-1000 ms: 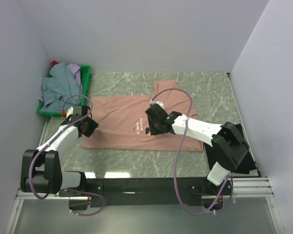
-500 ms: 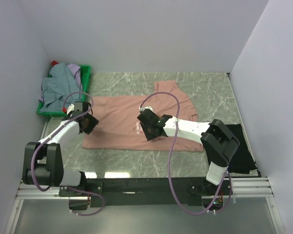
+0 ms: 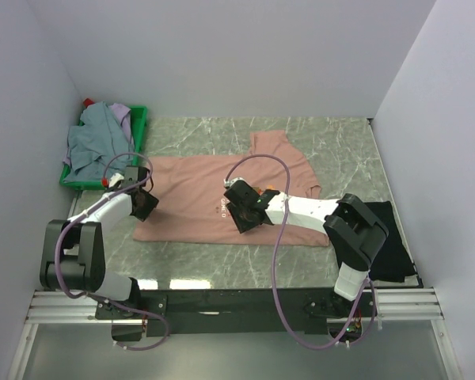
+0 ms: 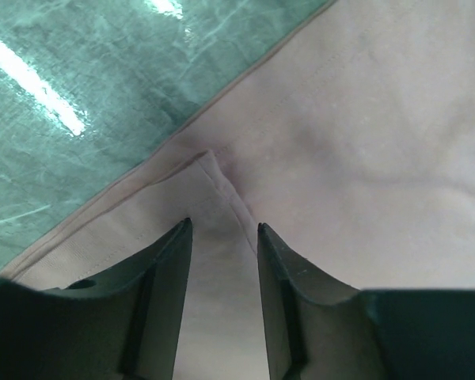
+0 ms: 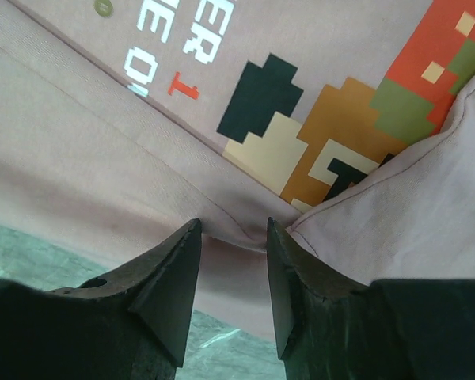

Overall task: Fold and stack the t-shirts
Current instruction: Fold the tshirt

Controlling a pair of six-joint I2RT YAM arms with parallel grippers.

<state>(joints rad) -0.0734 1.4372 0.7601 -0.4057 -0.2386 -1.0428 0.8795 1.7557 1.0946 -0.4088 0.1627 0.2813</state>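
Top view: the salmon-pink t-shirt [image 3: 190,190] lies spread flat, chest up, mid-surface [image 3: 332,142], probably laid out for folding. The left hand [image 3: 145,205] sits at the shirt's left edge. The right hand [image 3: 245,219] is down on the chest print, near the shirt's near edge. Likely the two are placed to lift one long side and fold it over. A black t-shirt [image 3: 392,241] lies near the right arm's base, apart from the pink one. A grey-blue t-shirt [image 3: 91,142] and a lavender t-shirt [image 3: 123,115] are heaped in the green crate [image 3: 138,127] at the far left, waiting. The print is partly readable here: "GAME 0".

Left wrist: left hand [image 4: 223,229] has its fingers parted, a narrow gap between them. They straddle a stitched hem and a small pucker of pink cloth. Nothing is clamped as far as shows. Bare surface shows beyond the hem.

Right wrist: right hand [image 5: 233,226] also has parted fingers, low on the cloth where a folded-over flap meets the pixel figure print [image 5: 340,134]. It's not closed on the cloth. Readable pixel lettering: "ER", "E 0" and a red "1". The rest is cut off.
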